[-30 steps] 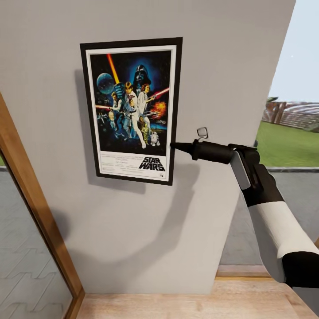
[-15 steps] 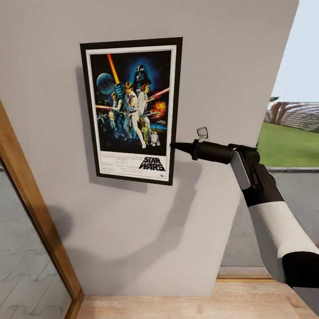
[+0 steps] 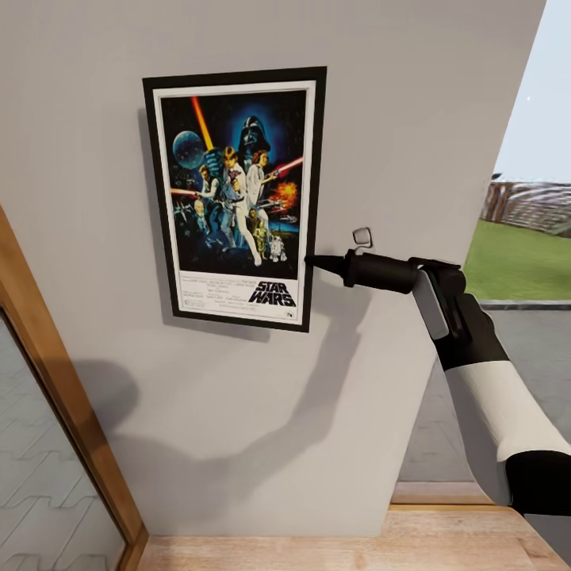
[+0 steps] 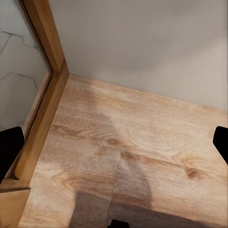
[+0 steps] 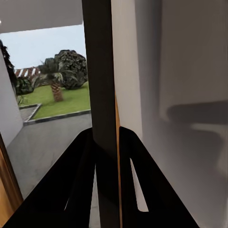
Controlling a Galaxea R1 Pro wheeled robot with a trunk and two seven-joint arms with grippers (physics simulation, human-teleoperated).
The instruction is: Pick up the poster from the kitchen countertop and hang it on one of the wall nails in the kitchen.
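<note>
Ahead of the right tool (image 3: 311,261), pale grey wall (image 3: 412,127), broad and bare, with a wood-framed glass panel (image 3: 47,373) off beyond the poster's far side and wooden floor (image 4: 142,156) well below. Held a little out from that wall, upright, the poster (image 3: 238,194), its right edge clamped between the right tool's fingers just above the lower corner; in the right wrist view, the dark edge of the poster (image 5: 102,85) running straight up out of the closed fingers (image 5: 76,180), wall to one side, garden to the other. Closed on the poster, then, that tool. Left tool (image 4: 114,137) low over the floor, fingers spread wide, holding nothing. No nail to be made out anywhere near the poster's top; hidden behind it if there at all, so impossible to tell whether hooked on or merely held near the wall. Main risk from here, as a judgement: letting go before the hanger truly sits on a nail, and a straight drop to the floor. Second risk: grip so low and to one side, so any pull away while opening likely to swing or tilt the frame and lift it off. Lesser risk: fingertips dragging along the border on release and knocking it askew. Safest guess: open slowly, draw straight back.
</note>
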